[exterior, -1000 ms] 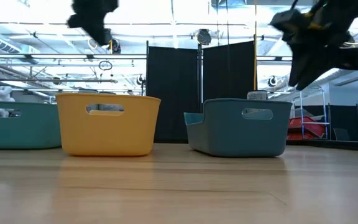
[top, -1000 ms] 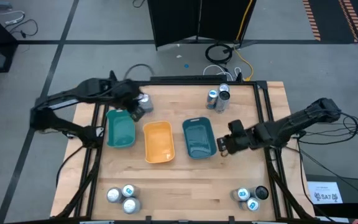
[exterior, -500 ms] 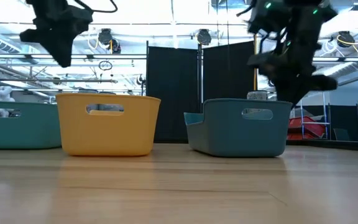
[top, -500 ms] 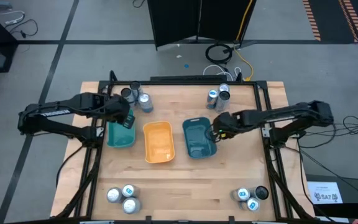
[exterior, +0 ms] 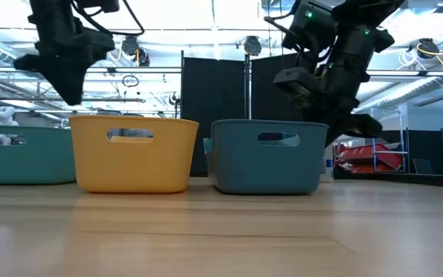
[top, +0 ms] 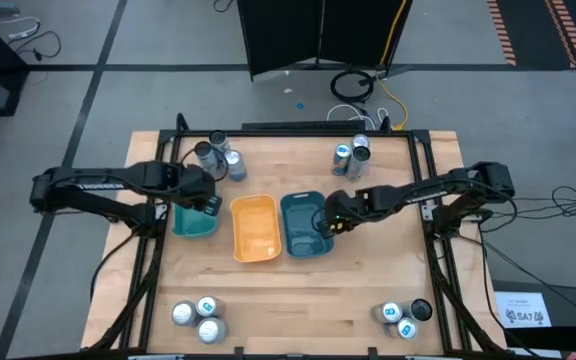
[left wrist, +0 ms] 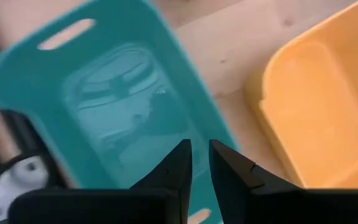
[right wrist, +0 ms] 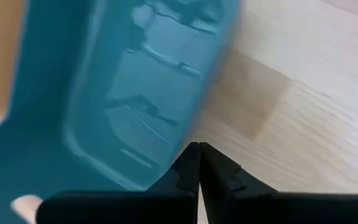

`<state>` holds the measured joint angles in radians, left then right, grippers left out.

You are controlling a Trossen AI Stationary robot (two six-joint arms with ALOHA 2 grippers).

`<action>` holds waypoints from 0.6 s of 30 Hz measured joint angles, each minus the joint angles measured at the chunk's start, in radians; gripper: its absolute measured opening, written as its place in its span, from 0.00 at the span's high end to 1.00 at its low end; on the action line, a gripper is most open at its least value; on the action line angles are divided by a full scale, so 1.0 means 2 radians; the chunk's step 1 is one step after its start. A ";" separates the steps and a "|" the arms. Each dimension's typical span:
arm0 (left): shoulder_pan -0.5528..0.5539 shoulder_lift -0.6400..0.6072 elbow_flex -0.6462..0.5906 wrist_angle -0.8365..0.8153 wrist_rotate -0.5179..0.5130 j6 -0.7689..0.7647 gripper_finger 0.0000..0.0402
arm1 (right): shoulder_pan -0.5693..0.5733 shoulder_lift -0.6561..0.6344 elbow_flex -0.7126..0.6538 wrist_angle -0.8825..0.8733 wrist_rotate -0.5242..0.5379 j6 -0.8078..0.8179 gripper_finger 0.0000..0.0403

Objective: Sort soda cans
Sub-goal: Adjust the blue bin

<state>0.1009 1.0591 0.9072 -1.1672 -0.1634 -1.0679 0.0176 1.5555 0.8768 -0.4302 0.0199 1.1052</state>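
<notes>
Our right gripper (top: 330,222) hangs over the right-hand edge of the dark teal tray (top: 301,232), fingers pressed together and holding nothing; it looks to touch the tray's wall, though we cannot tell for sure. Our left gripper (top: 203,194) hovers over the light teal tray (top: 190,224), fingers nearly together with a slim gap, also empty.

We judge we are arranging trays, not yet picking. All three trays, the yellow tray (top: 255,228) between the teal ones, look empty.

The soda cans (top: 217,157) stand in four clusters near the corners of the wooden table (top: 298,290). Next we need to push the dark teal tray further left, against the yellow tray.

Beyond the table are a grey floor, black screen panels (exterior: 248,100) and coiled cables (top: 353,85).
</notes>
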 joint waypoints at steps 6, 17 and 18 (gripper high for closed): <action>0.000 0.032 -0.008 0.029 0.001 0.000 0.84 | 0.009 0.000 0.000 0.026 -0.012 0.018 1.00; 0.000 0.056 -0.008 0.031 0.005 -0.010 0.84 | 0.045 -0.001 0.000 0.039 -0.010 0.045 1.00; 0.000 0.056 -0.008 0.031 0.005 -0.012 0.84 | 0.045 -0.001 0.000 0.034 -0.010 0.044 1.00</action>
<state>0.1013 1.1706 0.8913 -1.1061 -0.1535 -1.0913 0.1074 1.5543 0.8768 -0.3626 0.0008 1.1942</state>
